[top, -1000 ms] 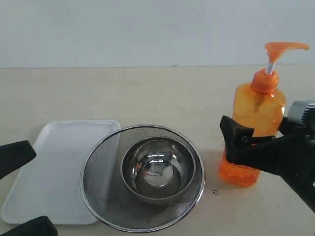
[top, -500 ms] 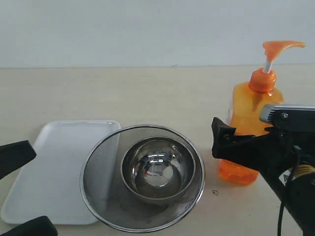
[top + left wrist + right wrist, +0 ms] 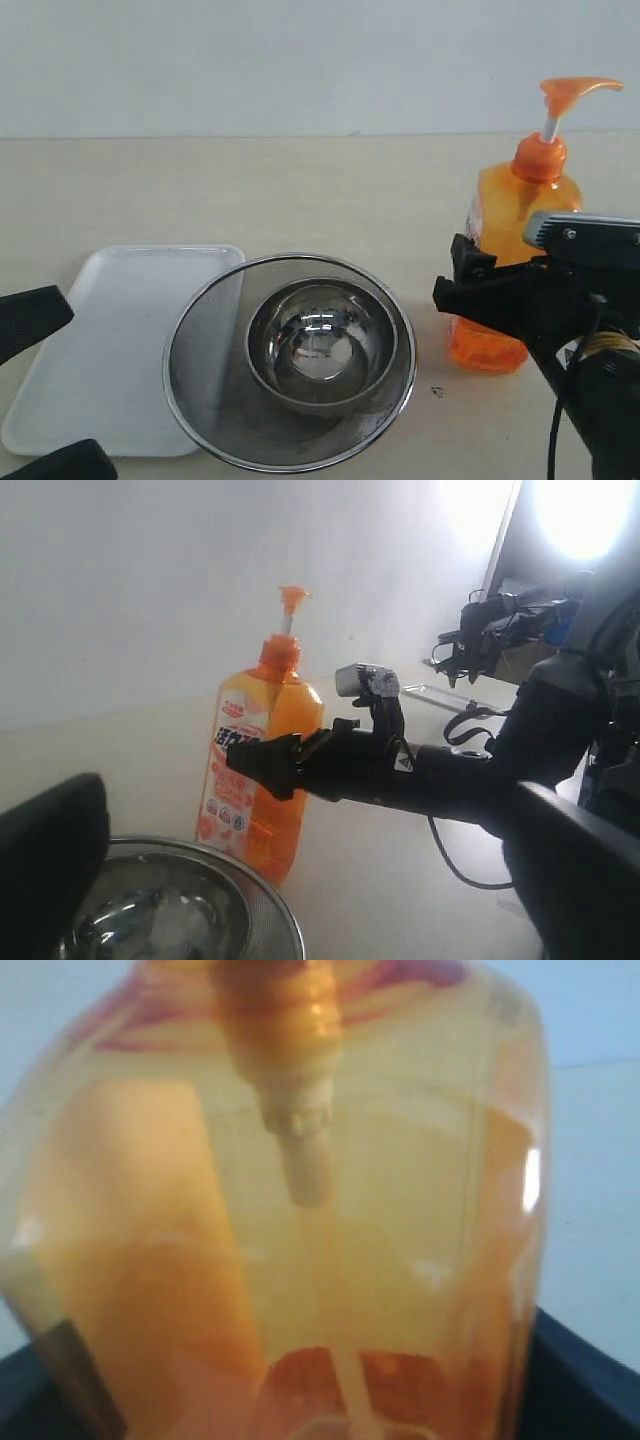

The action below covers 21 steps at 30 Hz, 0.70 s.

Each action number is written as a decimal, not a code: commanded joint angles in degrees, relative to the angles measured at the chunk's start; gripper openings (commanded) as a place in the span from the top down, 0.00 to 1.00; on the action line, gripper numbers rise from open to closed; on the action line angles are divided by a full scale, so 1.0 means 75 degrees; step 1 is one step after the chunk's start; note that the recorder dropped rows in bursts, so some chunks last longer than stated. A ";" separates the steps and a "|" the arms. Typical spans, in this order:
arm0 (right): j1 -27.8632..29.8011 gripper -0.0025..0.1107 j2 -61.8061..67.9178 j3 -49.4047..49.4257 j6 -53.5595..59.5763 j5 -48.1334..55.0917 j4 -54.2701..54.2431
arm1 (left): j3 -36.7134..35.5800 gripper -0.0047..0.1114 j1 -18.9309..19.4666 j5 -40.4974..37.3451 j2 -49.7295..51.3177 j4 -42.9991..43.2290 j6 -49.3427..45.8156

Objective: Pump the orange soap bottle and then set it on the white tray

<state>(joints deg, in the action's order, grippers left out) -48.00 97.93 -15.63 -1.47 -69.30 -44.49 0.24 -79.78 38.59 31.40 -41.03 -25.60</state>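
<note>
The orange soap bottle (image 3: 515,250) stands upright at the right of the table, its pump head (image 3: 575,92) up on the white stem. My right gripper (image 3: 472,290) is closing on the bottle's lower body, with one black finger in front and the other hidden behind. In the right wrist view the bottle (image 3: 300,1210) fills the space between the two fingers (image 3: 590,1380). The left wrist view shows the bottle's label side (image 3: 235,780). The white tray (image 3: 110,340) lies flat at the left. My left gripper (image 3: 45,392) hangs open over the tray's near left corner, holding nothing.
A round steel mesh strainer (image 3: 200,350) with a steel bowl (image 3: 320,345) inside sits between tray and bottle, overlapping the tray's right edge. The right arm's body (image 3: 600,400) fills the near right corner. A pale wall backs the table.
The bottle still stands upright. My right gripper shifted left, then back right a little, and the bottle moved with it. The left gripper has not moved.
</note>
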 commanded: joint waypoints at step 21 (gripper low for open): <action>-0.1443 0.98 -0.0928 -0.0049 0.4612 0.0324 -0.1649 | -0.0033 0.01 -0.0026 -0.0001 -0.0043 0.0027 -0.0026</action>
<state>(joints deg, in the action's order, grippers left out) -54.69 94.62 -16.16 26.06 -66.88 -51.38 0.24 -79.78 38.59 31.40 -41.03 -25.60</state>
